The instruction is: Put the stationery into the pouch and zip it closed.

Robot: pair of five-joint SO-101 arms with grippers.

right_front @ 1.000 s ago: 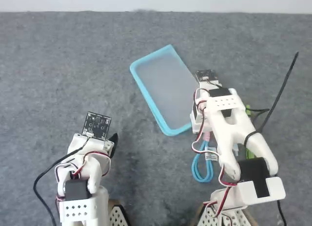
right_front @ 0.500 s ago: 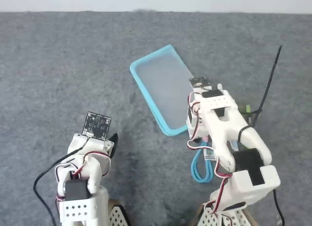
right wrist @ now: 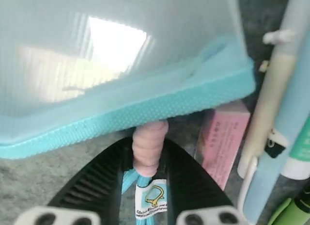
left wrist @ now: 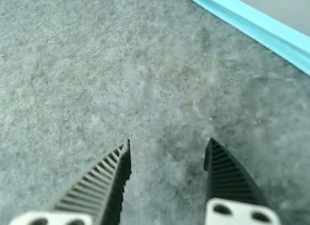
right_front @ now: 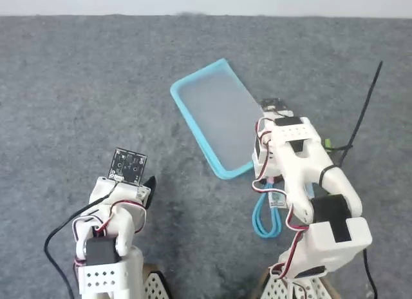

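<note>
teal-edged translucent pouch [right_front: 215, 115] is lying flat on the grey felt table [right_front: 84, 80]. right gripper [right wrist: 145, 154] is clamping the pink zip pull [right wrist: 149, 137] at the pouch's corner, with a blue cord [right_front: 265, 218] hanging from it. pink eraser [right wrist: 220, 142] and pens [right wrist: 278, 104] are lying just beside. left gripper [left wrist: 167, 152] is hovering over the felt, fingers apart.

The left arm [right_front: 106, 238] sat folded back close over its own base, wrist low, with the left gripper [left wrist: 169, 152] pointed forward and down and its two ribbed jaws spread well apart. The right arm [right_front: 302, 176] stretched further forward than the left, its upper joint raised near the base and its white forearm sloping down to the wrist. The right gripper [right wrist: 147, 154] pointed downward with its black jaws drawn in against either side of a pink tab [right wrist: 149, 137].
</note>
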